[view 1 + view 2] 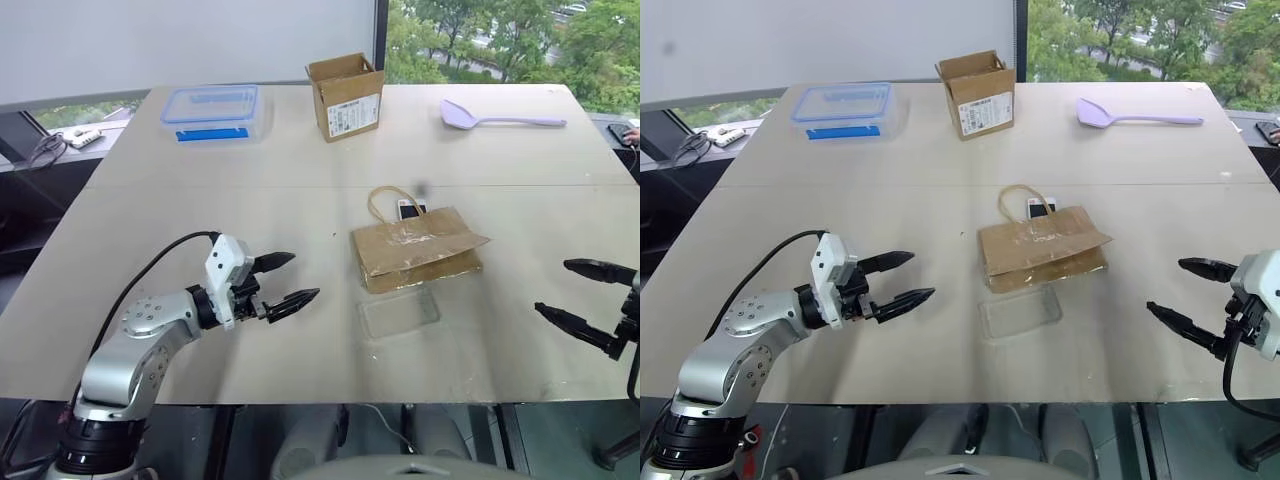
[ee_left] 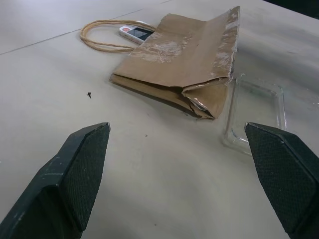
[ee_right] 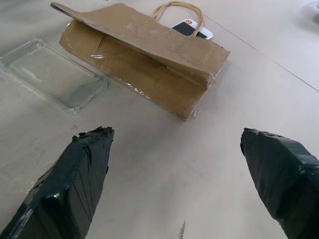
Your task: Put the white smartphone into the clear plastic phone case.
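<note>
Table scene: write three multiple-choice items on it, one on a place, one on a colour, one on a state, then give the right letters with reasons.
1. Where does the phone lie?
A. by the paper bag's handles
B. in the cardboard box
C. on the clear case

2. What colour is the spatula?
A. red
B. lilac
C. black

3. How do the two grippers stand?
A. both open, holding nothing
B. left shut on the phone
C. right shut on the case

Answers: 1 A, its white end peeks out beside the handle loops at the bag's far edge. 2 B, it is pale purple. 3 A, the left gripper and right gripper hang spread over bare table.
</note>
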`<action>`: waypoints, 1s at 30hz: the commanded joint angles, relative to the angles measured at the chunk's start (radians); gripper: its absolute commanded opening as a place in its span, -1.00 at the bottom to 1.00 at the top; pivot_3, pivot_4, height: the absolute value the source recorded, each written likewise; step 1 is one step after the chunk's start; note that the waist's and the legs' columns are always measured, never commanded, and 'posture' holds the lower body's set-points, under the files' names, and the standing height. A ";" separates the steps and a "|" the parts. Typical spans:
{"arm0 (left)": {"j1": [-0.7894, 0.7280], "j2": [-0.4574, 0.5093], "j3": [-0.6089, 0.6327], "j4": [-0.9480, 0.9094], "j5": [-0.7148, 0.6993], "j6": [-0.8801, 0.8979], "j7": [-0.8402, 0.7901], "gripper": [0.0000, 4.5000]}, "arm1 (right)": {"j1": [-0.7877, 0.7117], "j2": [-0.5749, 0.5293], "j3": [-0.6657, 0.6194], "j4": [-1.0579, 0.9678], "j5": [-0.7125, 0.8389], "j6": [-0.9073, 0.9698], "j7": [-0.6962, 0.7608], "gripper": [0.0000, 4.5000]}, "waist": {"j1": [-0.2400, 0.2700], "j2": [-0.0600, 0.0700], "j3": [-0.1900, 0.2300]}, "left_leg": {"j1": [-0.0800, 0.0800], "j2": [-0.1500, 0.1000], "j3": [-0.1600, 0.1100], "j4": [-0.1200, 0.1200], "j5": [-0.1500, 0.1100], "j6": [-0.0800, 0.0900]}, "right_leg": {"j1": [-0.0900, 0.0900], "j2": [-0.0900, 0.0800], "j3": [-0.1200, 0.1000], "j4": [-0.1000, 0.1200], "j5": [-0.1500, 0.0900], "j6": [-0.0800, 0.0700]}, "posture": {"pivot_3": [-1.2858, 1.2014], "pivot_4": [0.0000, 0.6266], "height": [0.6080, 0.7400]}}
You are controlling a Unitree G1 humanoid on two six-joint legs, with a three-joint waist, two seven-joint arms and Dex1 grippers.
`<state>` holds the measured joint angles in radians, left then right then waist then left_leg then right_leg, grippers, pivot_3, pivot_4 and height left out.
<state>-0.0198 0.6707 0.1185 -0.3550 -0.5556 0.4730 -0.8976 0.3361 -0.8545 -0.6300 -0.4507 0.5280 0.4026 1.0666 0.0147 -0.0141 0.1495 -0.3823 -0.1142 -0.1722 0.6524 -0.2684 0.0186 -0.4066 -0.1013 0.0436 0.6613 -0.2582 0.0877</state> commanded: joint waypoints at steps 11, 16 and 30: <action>-0.281 0.007 -0.334 0.141 0.430 -0.368 -0.079 1.00 | 0.126 0.051 -0.084 -0.171 0.101 -0.066 0.069 0.98 | 0.003 0.000 0.000 | 0.000 0.000 0.000 0.000 0.000 -0.001 | 0.001 0.001 0.000 -0.002 0.000 0.000 | 0.03 -0.52 1.00; -0.392 -0.096 -0.390 0.274 0.464 -0.454 -0.079 1.00 | 0.171 0.067 -0.107 -0.195 0.099 -0.077 0.055 0.98 | 0.004 0.000 0.000 | 0.000 -0.001 -0.001 0.000 0.000 -0.001 | 0.001 0.001 -0.001 -0.001 0.000 0.000 | 0.03 -0.52 1.00; -0.511 -0.237 -0.481 0.522 0.605 -0.670 -0.042 -0.79 | 0.260 0.117 -0.140 -0.254 0.098 -0.096 0.023 1.00 | 0.000 -0.001 0.001 | 0.000 -0.001 -0.001 0.000 0.001 -0.001 | 0.001 0.001 -0.001 -0.001 0.000 0.001 | 0.03 -0.52 1.00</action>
<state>-0.5131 0.4425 -0.3670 0.1697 0.0483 -0.1702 -0.9549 0.5911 -0.7402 -0.7377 -0.6710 0.6166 0.3258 1.0975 0.0151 -0.0147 0.1501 -0.3821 -0.1153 -0.1726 0.6528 -0.2677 0.0177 -0.4055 -0.1001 0.0427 0.6604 -0.2581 0.0886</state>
